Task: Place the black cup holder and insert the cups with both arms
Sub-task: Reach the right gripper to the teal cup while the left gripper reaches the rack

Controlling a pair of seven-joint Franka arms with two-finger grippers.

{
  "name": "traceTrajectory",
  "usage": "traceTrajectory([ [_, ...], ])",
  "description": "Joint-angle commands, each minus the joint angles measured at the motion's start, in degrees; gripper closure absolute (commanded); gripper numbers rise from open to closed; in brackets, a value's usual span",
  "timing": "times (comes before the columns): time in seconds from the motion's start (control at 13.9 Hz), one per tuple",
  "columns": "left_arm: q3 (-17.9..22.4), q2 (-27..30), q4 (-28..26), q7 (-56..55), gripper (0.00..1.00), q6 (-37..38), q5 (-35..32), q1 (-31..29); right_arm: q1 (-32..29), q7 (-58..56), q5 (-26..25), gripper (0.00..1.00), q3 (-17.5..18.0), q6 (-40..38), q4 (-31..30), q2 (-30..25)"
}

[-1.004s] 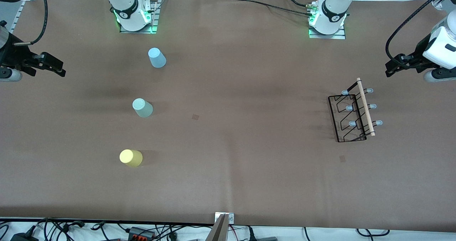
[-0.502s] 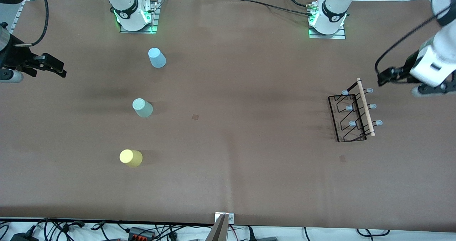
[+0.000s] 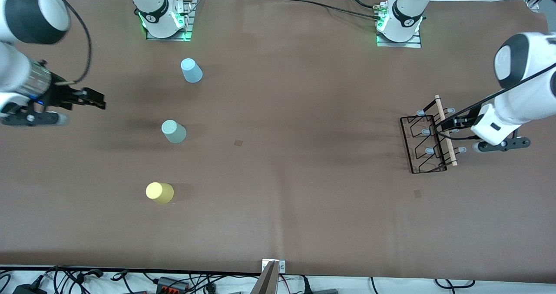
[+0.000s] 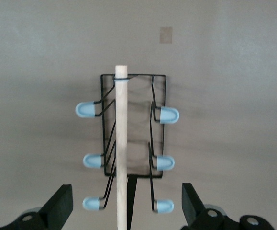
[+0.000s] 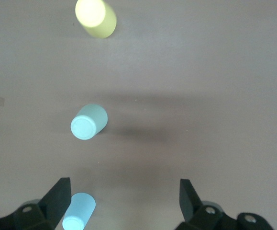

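My left gripper [image 4: 124, 207] fingers [image 4: 60, 203] spread, wooden rod handle [image 4: 121, 143] of black cup holder [image 3: 428, 140] between them untouched, my right gripper [image 5: 124, 203] fingers [image 5: 58, 199] spread above table [image 3: 278, 198], pale green cup [image 5: 88, 121], light blue cup [image 5: 79, 211], yellow cup [image 5: 96, 17] standing apart toward right arm's end.

brown table [image 3: 278, 111], cables [image 3: 87, 279] along edge

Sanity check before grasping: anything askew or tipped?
Nothing stands out. The thin black wire rack stands upright; the light blue, pale green and yellow plastic tumblers stand upside down, apart.
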State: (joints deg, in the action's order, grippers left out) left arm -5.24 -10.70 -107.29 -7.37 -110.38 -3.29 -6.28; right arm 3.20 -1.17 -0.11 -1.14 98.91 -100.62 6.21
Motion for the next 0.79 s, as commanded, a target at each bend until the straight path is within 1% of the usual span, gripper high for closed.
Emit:
traceTrajectory([
  [0.0, -0.03, -0.28, -3.89, 1.22, 0.01, -4.83, 0.39, -0.4, 3.29, 0.72, -0.51, 0.0, -0.27, 0.75, 0.86, 5.11],
  [0.14, -0.03, -1.16, -3.98, 1.3, 0.06, -4.93, 0.39, -0.49, 3.13, 1.69, 0.1, 0.0, -0.27, 1.37, 1.47, 8.19],
  [0.22, -0.03, -1.6, -4.07, 1.3, 0.13, -4.93, 0.39, -0.49, 3.04, 1.43, 0.02, 0.0, -0.36, 1.28, 2.26, 9.16],
  [0.29, -0.03, -2.21, -3.98, 1.3, 0.22, -5.02, 0.31, -0.49, 3.13, 0.91, -0.59, 0.0, -0.36, 1.37, 2.62, 10.04],
  [0.5, -0.03, -3.18, -3.98, 1.22, 0.35, -5.89, 0.3, -1.37, 3.3, 1.69, 0.19, 0.0, -0.27, 2.68, 2.62, 10.49],
  [0.65, -0.03, -3.19, -4.07, 1.22, 0.41, -5.9, 0.3, -1.9, 3.75, 1.78, 0.28, 0.0, -0.18, 2.34, 2.71, 10.4],
  [0.72, -0.03, -3.19, -4.16, 1.3, 0.42, -5.81, 0.3, -2.68, 3.48, 1.44, 0.28, 0.0, -0.18, 2.25, 3.32, 10.49],
])
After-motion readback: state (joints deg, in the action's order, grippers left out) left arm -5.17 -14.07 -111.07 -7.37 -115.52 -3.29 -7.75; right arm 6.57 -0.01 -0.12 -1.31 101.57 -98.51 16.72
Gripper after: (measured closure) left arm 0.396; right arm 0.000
